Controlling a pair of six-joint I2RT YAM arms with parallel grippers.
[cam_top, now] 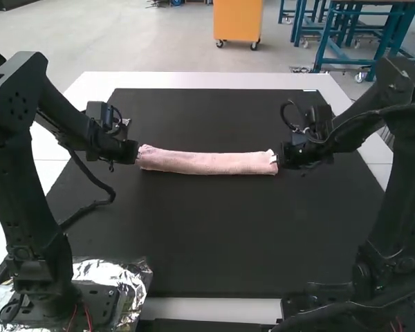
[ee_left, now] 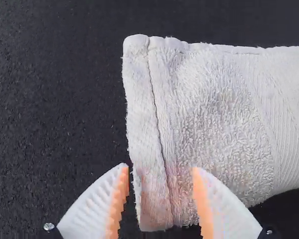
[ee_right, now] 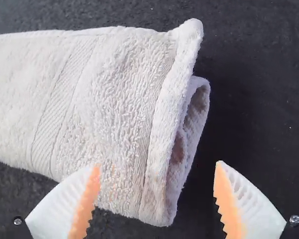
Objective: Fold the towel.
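The pink towel (cam_top: 206,162) lies as a long narrow folded strip across the black mat. At its left end is my left gripper (cam_top: 140,153); at its right end is my right gripper (cam_top: 279,160). In the left wrist view, my left gripper (ee_left: 160,172) is open, its fingers on either side of the hemmed end of the towel (ee_left: 214,109). My right gripper (ee_right: 157,167) stands open in the right wrist view, with the towel (ee_right: 104,99) end between and under its fingers. Folded layers with a gap show at that end.
The black mat (cam_top: 221,235) covers most of the white table (cam_top: 207,80). Crumpled foil (cam_top: 117,273) lies by the left arm's base. A cable hangs beside the left arm.
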